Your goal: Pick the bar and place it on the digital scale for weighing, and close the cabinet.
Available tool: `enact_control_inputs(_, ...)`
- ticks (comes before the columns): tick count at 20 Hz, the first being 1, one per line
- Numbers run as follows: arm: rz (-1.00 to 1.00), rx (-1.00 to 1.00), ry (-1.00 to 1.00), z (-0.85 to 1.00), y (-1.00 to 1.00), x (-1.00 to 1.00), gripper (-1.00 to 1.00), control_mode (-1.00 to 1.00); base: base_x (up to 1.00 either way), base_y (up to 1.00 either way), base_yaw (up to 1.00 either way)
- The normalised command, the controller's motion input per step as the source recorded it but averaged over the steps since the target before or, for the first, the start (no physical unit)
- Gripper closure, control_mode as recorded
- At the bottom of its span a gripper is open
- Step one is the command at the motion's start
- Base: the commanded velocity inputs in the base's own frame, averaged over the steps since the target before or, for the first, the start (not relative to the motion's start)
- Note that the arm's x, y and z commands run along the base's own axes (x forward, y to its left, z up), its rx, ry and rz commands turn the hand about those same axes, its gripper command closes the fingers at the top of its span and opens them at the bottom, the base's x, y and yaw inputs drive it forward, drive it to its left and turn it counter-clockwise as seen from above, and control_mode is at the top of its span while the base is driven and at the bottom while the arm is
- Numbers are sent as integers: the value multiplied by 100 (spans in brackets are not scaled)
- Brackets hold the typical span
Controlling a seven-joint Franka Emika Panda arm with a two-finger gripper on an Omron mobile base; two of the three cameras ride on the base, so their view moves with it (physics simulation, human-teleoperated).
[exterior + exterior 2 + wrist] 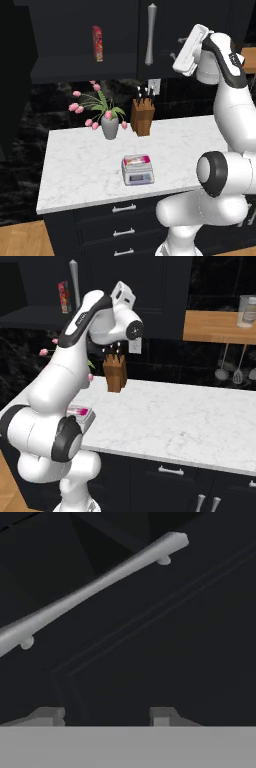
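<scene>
The pink and white bar (pixel 136 160) lies flat on the platform of the small grey digital scale (pixel 138 172), which stands on the marble counter (pixel 85 170); both also appear past the arm in the right base view, bar (pixel 80 412) and scale (pixel 88 420). The black cabinet (pixel 170 30) hangs above. Its left half stands open on a shelf, and its right door carries a long silver handle (pixel 151 35). My hand (pixel 191 47) is raised in front of that right door. In the hand view my gripper (pixel 106 717) faces the door panel just below the handle (pixel 95 587), fingertips apart with nothing between them.
A tall red box (pixel 98 43) stands on the open cabinet shelf. A vase of pink tulips (pixel 109 125) and a knife block (pixel 142 117) sit at the back of the counter. Black drawers (pixel 123 208) run below. A wooden shelf (pixel 215 328) with a jar and hanging utensils (pixel 239 373) is to the right.
</scene>
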Motion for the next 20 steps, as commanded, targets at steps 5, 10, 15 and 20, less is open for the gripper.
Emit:
enact_control_inputs(5, -13, -11, 1, -89, 78, 72, -100, -100, 0, 0, 0)
enact_control_inputs(10, -3, -2, -14, -45, 18, -34, -100, -100, 0, 0, 0)
enact_control_inputs(15, 0, 0, -13, 33, -15, -100, -100, -100, 0, 0, 0)
enact_control_inputs(20, 0, -7, 1, 51, -35, -99, -100, -100, 0, 0, 0)
